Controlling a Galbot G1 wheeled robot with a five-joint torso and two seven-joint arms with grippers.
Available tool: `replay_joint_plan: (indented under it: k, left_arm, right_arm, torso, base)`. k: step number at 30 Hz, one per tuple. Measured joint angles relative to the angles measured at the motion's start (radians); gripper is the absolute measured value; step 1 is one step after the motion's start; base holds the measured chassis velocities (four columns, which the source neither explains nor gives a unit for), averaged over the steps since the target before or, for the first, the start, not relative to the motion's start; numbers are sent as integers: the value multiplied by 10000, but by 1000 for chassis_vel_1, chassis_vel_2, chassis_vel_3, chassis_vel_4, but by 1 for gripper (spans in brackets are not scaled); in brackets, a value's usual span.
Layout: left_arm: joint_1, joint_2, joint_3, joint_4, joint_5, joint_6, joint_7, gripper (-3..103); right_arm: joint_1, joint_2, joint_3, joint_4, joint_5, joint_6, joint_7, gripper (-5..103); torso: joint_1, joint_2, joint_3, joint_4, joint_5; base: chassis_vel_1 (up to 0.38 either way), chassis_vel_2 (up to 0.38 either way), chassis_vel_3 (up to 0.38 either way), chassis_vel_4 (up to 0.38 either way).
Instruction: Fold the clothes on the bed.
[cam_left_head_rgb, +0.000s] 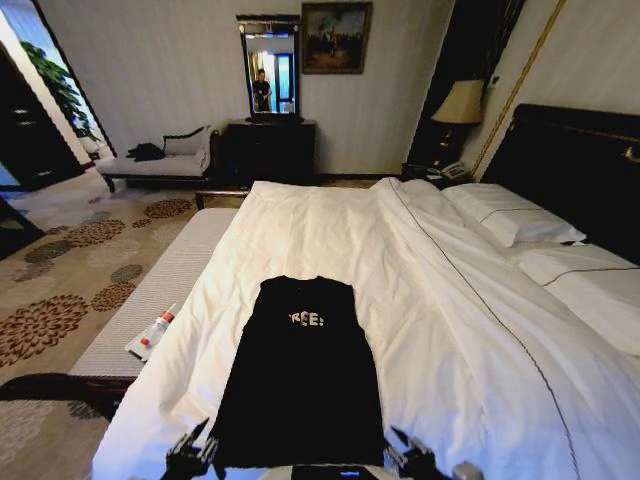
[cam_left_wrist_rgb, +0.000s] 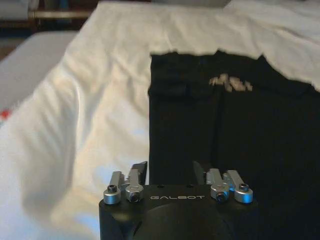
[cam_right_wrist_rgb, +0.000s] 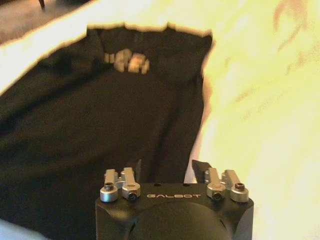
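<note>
We are at the long side of the bed (cam_left_head_rgb: 430, 270), with the shirt (cam_left_head_rgb: 300, 370) lying flat in the lower middle of the head view, hem toward us. Both sides look already folded inward, making a long narrow rectangle. The left gripper (cam_left_head_rgb: 190, 455) and right gripper (cam_left_head_rgb: 412, 458) sit at the bottom edge, one by each hem corner, fingers spread apart and holding nothing. To do this step well, we judge both should leave the hem and reach evenly forward to the collar end — uneven pulls would skew the fold. The shirt is black with white chest lettering, small against the white duvet (cam_left_head_rgb: 470, 330).
</note>
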Motion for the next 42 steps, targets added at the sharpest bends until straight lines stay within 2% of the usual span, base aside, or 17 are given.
replay_joint_plan:
  k: [3, 4, 5, 6, 7, 8, 10, 11, 12, 16, 17, 24, 27, 31, 33, 37, 42]
  left_arm:
    - [-1652, 261, -168, -152, -996, 705, -860, 72]
    - [-1652, 261, -168, -152, -996, 705, -860, 72]
    - [-1869, 307, -183, -147, -1193, 790, -975, 72]
    - [-2392, 445, -251, -97, -1695, 1004, -1203, 78]
    - [-2992, 698, -399, 4, -2384, 1273, -1377, 83]
    - [-3277, 908, -471, 96, -2744, 1378, -1389, 89]
    - [-3277, 908, -471, 96, -2744, 1378, -1389, 89]
    - [-3649, 1224, -503, 342, -3111, 1447, -1388, 93]
    - [-4290, 1530, -346, 788, -3374, 1472, -1374, 99]
    - [-5449, 1755, 183, 1543, -3774, 1481, -1345, 100]
    - [-6195, 1808, 547, 2010, -3906, 1468, -1249, 100]
    - [-8186, 2171, 1702, 3395, -4324, 1461, -1106, 100]
    - [-9494, 2691, 2529, 4246, -4628, 1561, -1113, 100]
    - [-10820, 3068, 3107, 5074, -5162, 1648, -1119, 100]
    - [-11165, 3130, 3230, 5302, -5379, 1701, -1121, 100]
    - [-12282, 3363, 3623, 6379, -6118, 1942, -829, 100]
    - [-12684, 3490, 3837, 6719, -6538, 2003, -665, 100]
  right_arm:
    - [950, -486, 543, 176, 1101, -202, 237, 71]
    - [950, -486, 543, 176, 1101, -202, 237, 71]
    - [1023, -530, 597, 185, 1232, -237, 256, 77]
    - [1272, -682, 802, 222, 1725, -381, 311, 77]
    - [1621, -949, 1213, 293, 2707, -651, 390, 87]
    - [1920, -1139, 1464, 298, 3381, -804, 418, 87]
    - [1920, -1139, 1464, 298, 3381, -804, 418, 87]
    - [2405, -1369, 1666, 174, 4062, -906, 443, 97]
    - [3151, -1658, 1670, -159, 4791, -991, 476, 99]
    - [4467, -2010, 1338, -650, 5873, -1107, 560, 100]
    - [5273, -2212, 1044, -927, 6349, -1188, 614, 100]
    - [7769, -2540, -320, -2078, 6831, -1302, 724, 100]
    - [9105, -2641, -1204, -3119, 7037, -1322, 786, 100]
    - [10607, -2695, -2048, -4318, 7253, -1318, 724, 100]
    - [11081, -2659, -2299, -4696, 7370, -1330, 651, 100]
    - [12947, -2272, -3618, -6181, 7824, -1497, 325, 100]
    - [14037, -1879, -4493, -7255, 7867, -1547, 149, 100]
  torso:
    - [-1, 1, -1, 2, 0]
    - [-1, 1, -1, 2, 0]
    - [-1, 1, -2, 0, -1]
    - [0, 1, 0, -3, -2]
    - [3, 0, 0, -5, -3]
    - [3, 0, 1, 0, -4]
    - [3, 0, 1, 0, -4]
    - [2, 0, -1, -2, -1]
    - [0, 1, 0, 0, 3]
    - [2, -1, 0, 0, -3]
    - [3, -1, 2, 0, -2]
    - [1, -1, 0, 0, -3]
    - [2, -2, 1, -2, -4]
    - [1, -2, 1, 0, 1]
    - [2, -3, 1, -1, -4]
    - [2, -2, 1, -1, -3]
    - [0, -1, 0, 1, 0]
  base:
    - [0, 0, 0, 0]
    - [0, 0, 0, 0]
    - [0, 0, 0, 0]
    - [0, 0, 0, 0]
    - [0, 0, 0, 0]
    - [0, 0, 0, 0]
    - [0, 0, 0, 0]
    - [0, 0, 0, 0]
    - [0, 0, 0, 0]
    - [0, 0, 0, 0]
    - [0, 0, 0, 0]
    - [0, 0, 0, 0]
    - [0, 0, 0, 0]
    - [0, 0, 0, 0]
    - [0, 0, 0, 0]
    - [0, 0, 0, 0]
    - [0, 0, 0, 0]
